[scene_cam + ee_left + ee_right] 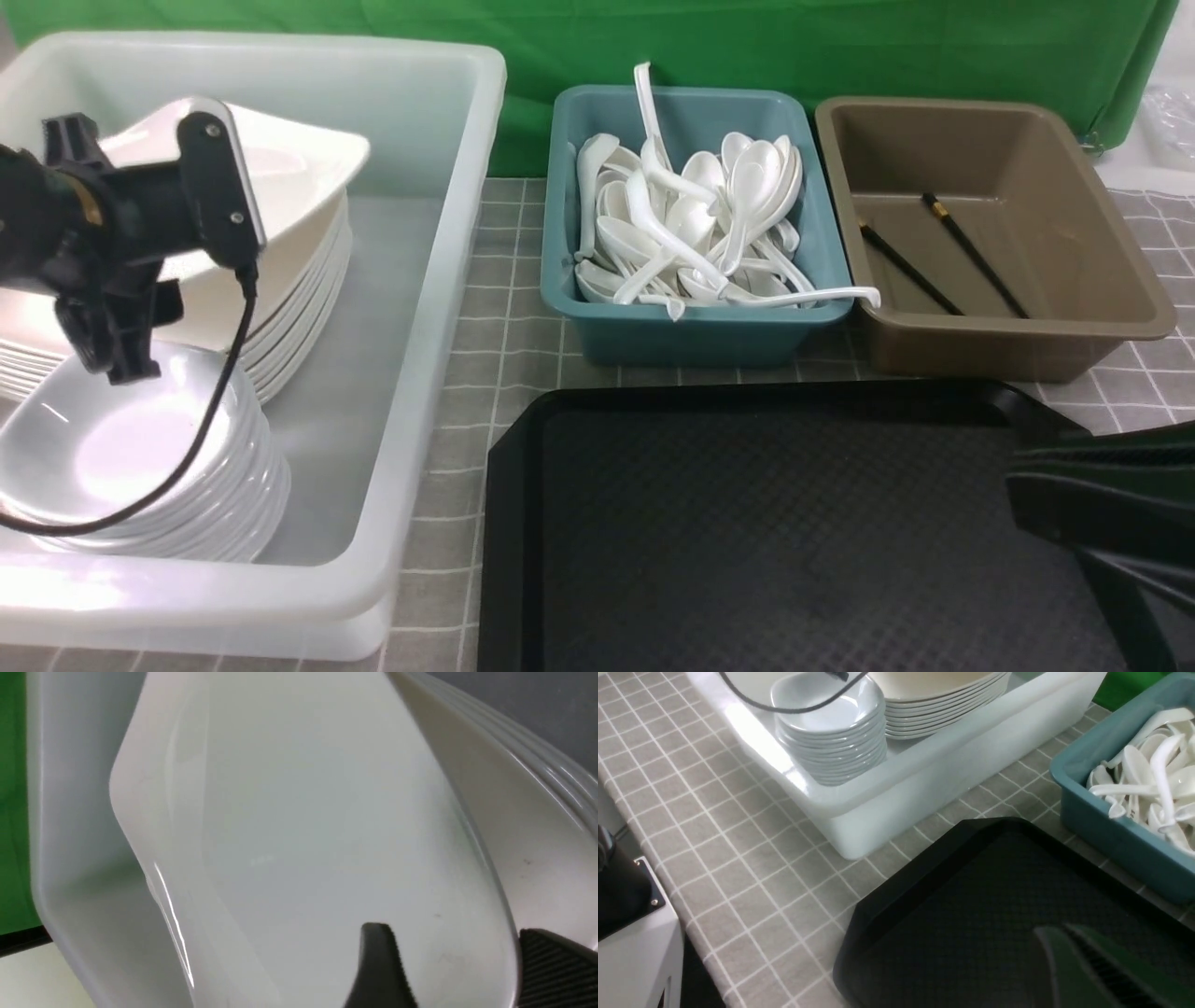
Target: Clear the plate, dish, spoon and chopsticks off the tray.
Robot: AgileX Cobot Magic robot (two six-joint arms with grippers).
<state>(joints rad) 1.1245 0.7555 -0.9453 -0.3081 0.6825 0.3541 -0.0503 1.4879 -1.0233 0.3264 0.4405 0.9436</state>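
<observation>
The black tray [747,523] holds nothing; it also shows in the right wrist view [971,896]. My left gripper [451,931] is open at the rim of the white square plate [303,835], one finger over it and one under. The plate [289,159] is tilted above the stack of plates [308,299] in the white bin. The dish tops a stack of dishes [112,448]. The chopsticks [971,252] lie in the brown bin. The spoon cannot be told apart among the spoons [691,224] in the teal bin. My right gripper [1013,476] is shut and empty over the tray's right edge.
The large white bin [420,308] stands at the left, the teal bin [691,336] at the back middle and the brown bin [1018,345] at the back right. One spoon handle [822,297] lies over the teal bin's front rim. A grey checked cloth [485,373] covers the table.
</observation>
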